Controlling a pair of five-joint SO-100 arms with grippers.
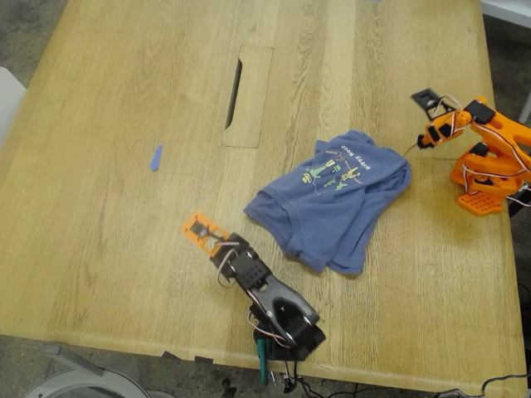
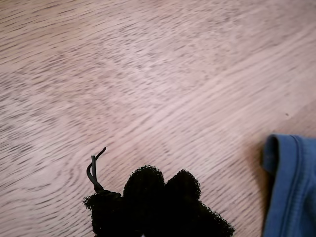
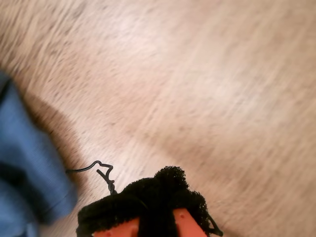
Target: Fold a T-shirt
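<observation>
The T-shirt [image 1: 332, 215] lies crumpled in a loose heap on the surface [image 1: 124, 232], nearer the surface's edge at the exterior view's right than the opposite edge, print [image 1: 336, 172] facing up. It is not yet spread flat, so we judge the step in hand to be laying the garment out before any fold is made

Our first hand [image 1: 207, 236] rests low over bare wood near the surface's near edge, just beside the heap. In the first wrist view its two padded tips [image 2: 143, 185] lie against each other with no gap, so we read it as closed on nothing, with a hemmed edge of the T-shirt [image 2: 291, 187] close by. Our second hand [image 1: 427, 120] hangs near the far side of the heap; in the exterior view its jaws look closed, and it holds nothing

Recommended procedure:
- Open both hands before approaching the cloth
- Grip one hem layer only; a bite through several layers will drag the whole heap
- Take opposite edges with both hands and draw them apart evenly, keeping the cloth low on the surface

Limits of observation:
- The sleeves and collar are buried in the folds and cannot be located with certainty
- The second wrist view is blurred; there our second hand [image 3: 165, 187] shows as a single dark mass, and the cloth [image 3: 24, 168] is cut off at the frame edge
- The print text is too small to read
</observation>
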